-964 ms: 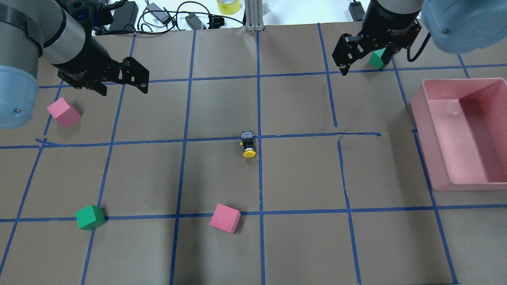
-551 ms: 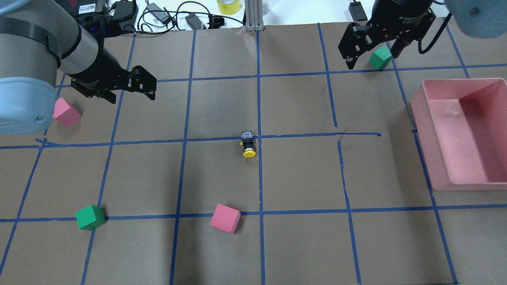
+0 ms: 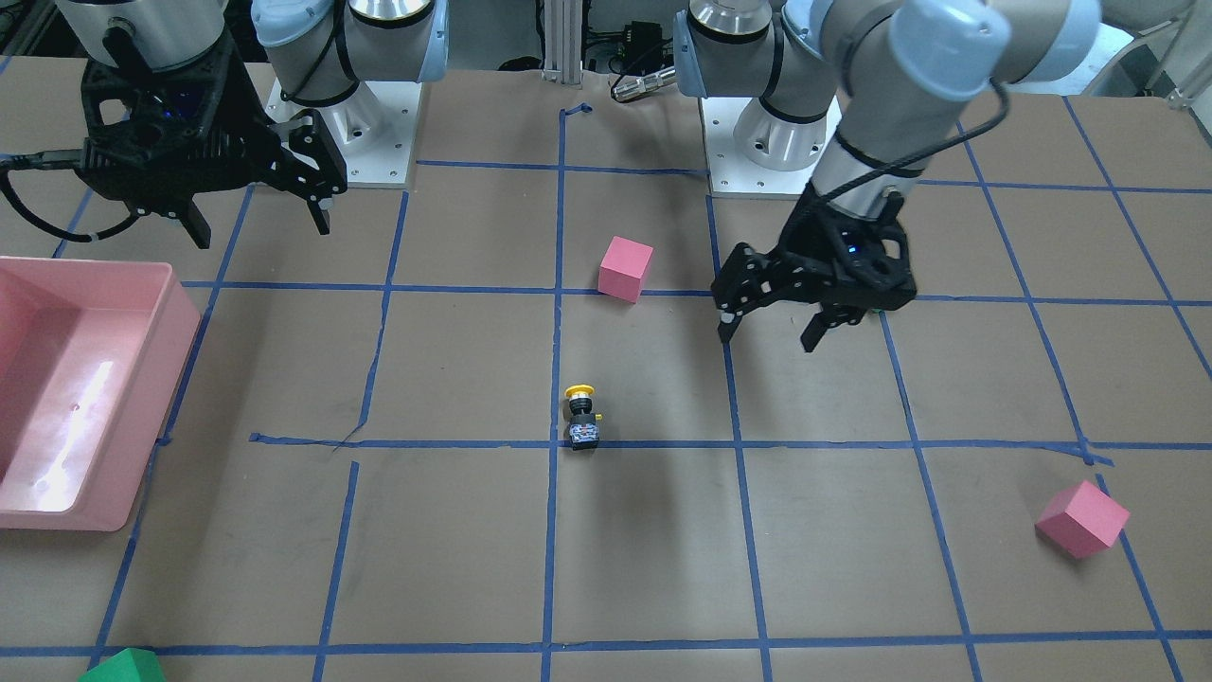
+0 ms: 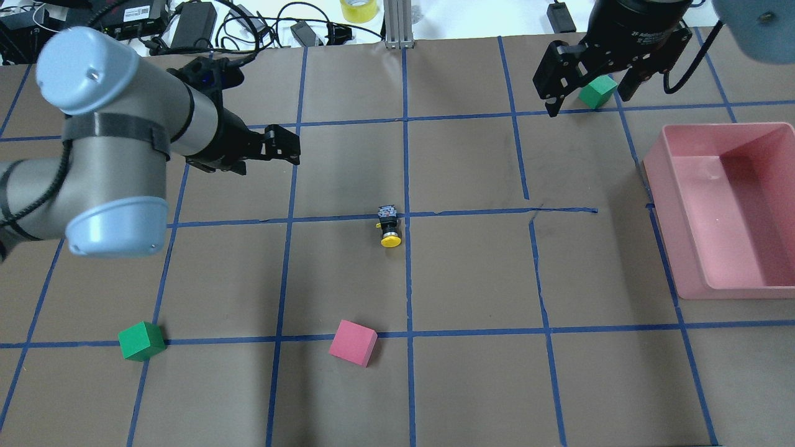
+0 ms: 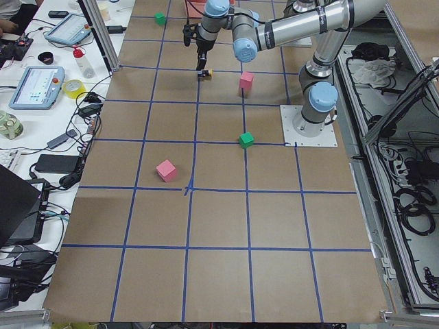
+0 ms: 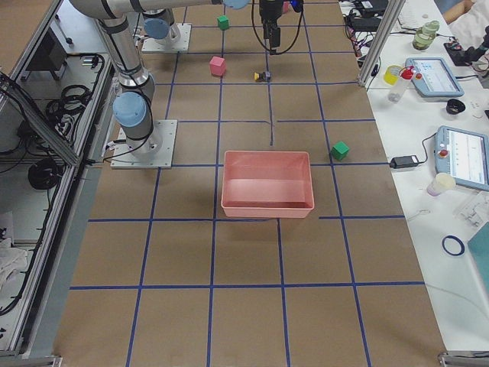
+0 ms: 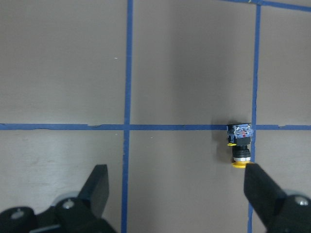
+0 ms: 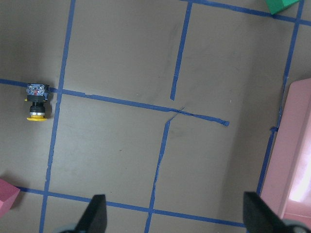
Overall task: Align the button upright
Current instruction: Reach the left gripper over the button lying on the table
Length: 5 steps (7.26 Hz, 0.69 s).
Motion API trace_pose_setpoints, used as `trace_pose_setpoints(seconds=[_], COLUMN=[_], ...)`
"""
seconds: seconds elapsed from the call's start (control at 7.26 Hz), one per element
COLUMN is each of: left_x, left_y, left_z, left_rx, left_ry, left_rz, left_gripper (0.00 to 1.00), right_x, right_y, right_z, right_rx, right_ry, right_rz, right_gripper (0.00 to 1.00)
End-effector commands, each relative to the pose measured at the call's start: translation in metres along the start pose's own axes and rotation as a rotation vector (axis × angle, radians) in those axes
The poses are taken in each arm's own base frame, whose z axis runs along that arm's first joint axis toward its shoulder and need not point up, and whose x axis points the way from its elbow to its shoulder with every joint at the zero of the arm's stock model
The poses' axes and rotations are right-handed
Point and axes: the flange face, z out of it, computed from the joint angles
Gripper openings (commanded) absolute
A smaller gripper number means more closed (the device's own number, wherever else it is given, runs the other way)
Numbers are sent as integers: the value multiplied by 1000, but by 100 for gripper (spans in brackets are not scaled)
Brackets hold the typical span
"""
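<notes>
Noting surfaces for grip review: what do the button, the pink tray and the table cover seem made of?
Button: likely moulded plastic, smooth yellow cap, black body; silvery collar may be metal. Pink tray: glossy plastic, glare streaks on its floor. Table cover: matte brown paper, probably, with faint creases and blue tape lines.

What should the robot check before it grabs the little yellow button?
1. Is the button standing up: not ok, it lies on its side.
2. Is the left tool open: ok.
3. Is the left tool centred over the button: not ok, it is off to one side.
4. Room around the button: ok, the nearest pink cube is well apart.
5. Is the right tool out of the way: ok, it is far off, near a green cube.
</notes>
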Motion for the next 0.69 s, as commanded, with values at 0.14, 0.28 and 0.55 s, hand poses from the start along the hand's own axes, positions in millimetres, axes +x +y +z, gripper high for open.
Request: trace_pose_setpoints(seconds=[0.14, 0.28, 0.55], left_x=[49, 72, 105], left_y=[53, 67, 89], left_z=[53, 64, 89], left_rx=[92, 116, 145], left_ry=[-76, -132, -123], left_rz=[-67, -70, -97], left_gripper=[100, 100, 96], right_x=[0, 0, 0], right_y=[-1, -1, -2], right_z=[6, 6, 6], right_rx=[-5, -5, -6], right_ry=[-11, -12, -16], right_rz=[1, 0, -5], right_gripper=[100, 100, 100])
